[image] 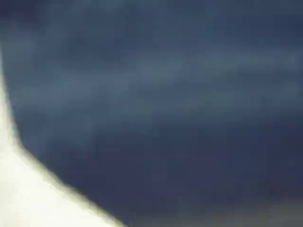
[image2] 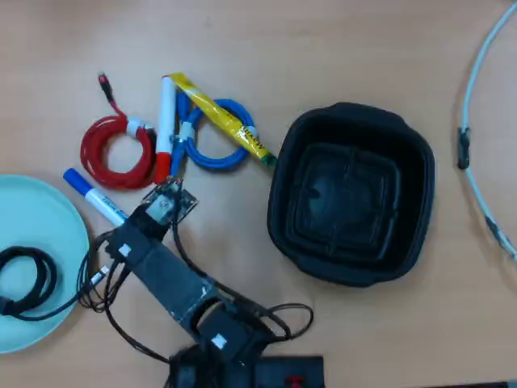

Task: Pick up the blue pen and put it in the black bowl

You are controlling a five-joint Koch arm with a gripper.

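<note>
In the overhead view the blue pen (image2: 91,194) lies flat on the wooden table, blue cap toward the upper left, its lower end running under my arm. My gripper (image2: 166,192) hovers just right of the pen and right below the red cap of a white marker (image2: 166,121). Its jaws are hidden under the wrist from above. The black bowl (image2: 351,194) stands empty to the right, well apart. The wrist view is a close blur of dark blue (image: 165,109) with a white shape (image: 28,194) at the lower left; nothing can be identified in it.
A red cable coil (image2: 117,153), a blue cable coil (image2: 218,153) and a yellow packet (image2: 222,121) crowd around the white marker. A turquoise plate (image2: 40,226) holding a black cable (image2: 20,283) sits at the left edge. A light blue cable (image2: 477,121) curves along the right.
</note>
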